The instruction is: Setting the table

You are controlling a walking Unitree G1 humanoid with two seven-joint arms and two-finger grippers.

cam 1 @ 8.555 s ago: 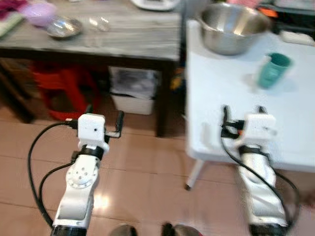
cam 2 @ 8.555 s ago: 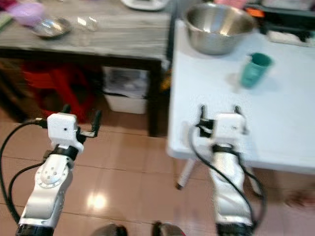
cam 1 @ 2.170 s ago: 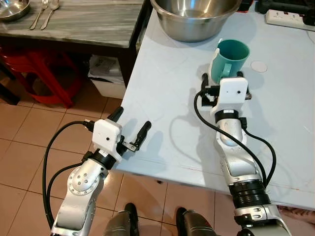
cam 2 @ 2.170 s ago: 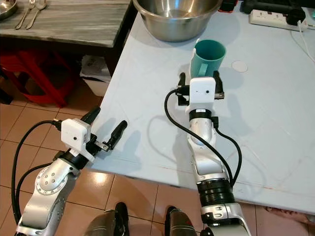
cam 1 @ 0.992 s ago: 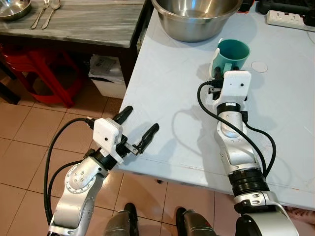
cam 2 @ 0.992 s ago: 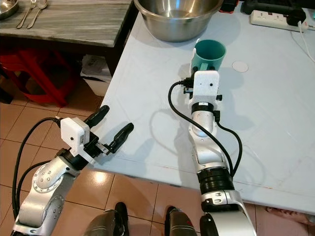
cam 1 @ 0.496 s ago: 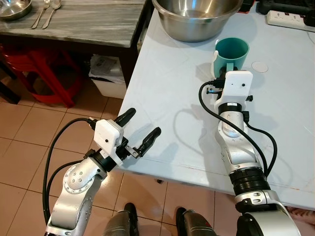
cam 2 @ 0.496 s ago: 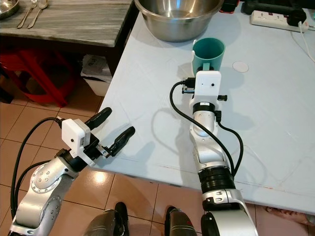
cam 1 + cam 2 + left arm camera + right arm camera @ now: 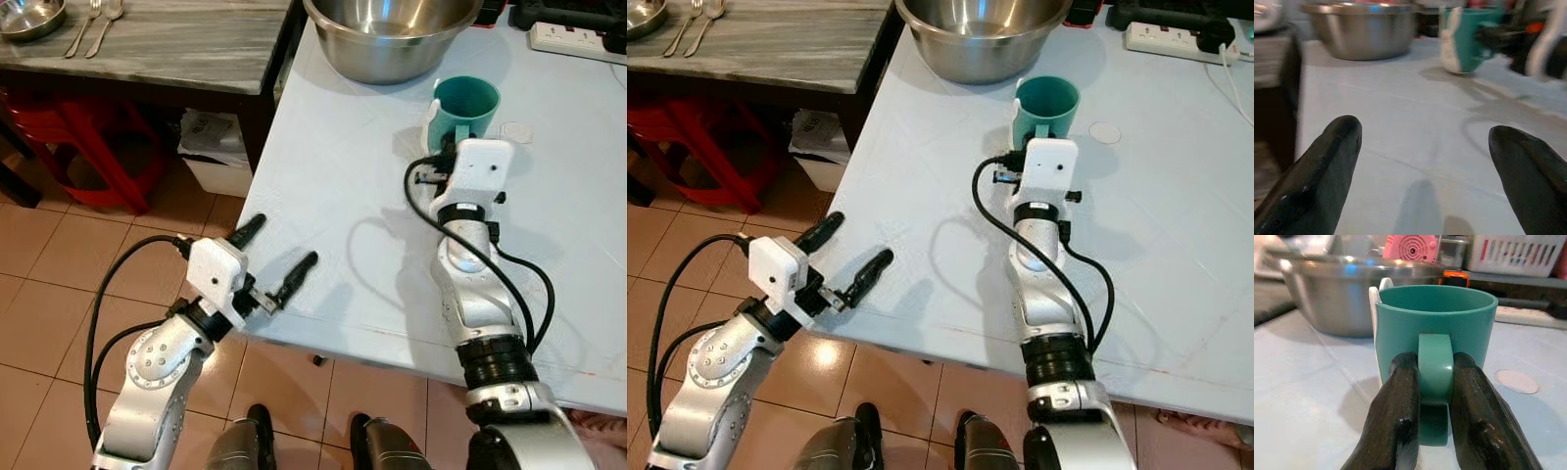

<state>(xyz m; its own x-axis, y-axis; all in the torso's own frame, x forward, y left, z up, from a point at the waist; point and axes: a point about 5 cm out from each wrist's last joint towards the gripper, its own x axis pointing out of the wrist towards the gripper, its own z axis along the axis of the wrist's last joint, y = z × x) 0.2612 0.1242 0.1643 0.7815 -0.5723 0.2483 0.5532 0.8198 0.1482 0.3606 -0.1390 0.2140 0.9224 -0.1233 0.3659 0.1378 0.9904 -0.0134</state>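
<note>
- The teal mug point(image 9: 1436, 340) stands upright on the white tabletop point(image 9: 333, 186), just at 5 o'clock of the big steel bowl point(image 9: 392, 34); it looks like light, rigid plastic, empty, unlikely to break but smooth enough to swivel in a pinch.
- Its handle faces the robot, and that loop is the sensible place to hold: a flat strap gives two parallel faces, though a grip so far off-centre may let the cup tip when lifted.
- The right end effector point(image 9: 1435, 396) has its two black fingers pressed against either side of that handle, closed on it; the mug's base looks to be on the tabletop.
- The left end effector point(image 9: 277, 262) hovers over the near tabletop edge at about 8 o'clock of the mug, fingers spread wide, holding nothing.
- The right wrist view makes the finger contact plain, plus a white piece on the mug's side; the head views hide that contact behind the wrist housing but show a power strip point(image 9: 1171, 37) at 1 o'clock and the grey side table with spoons point(image 9: 93, 24).
</note>
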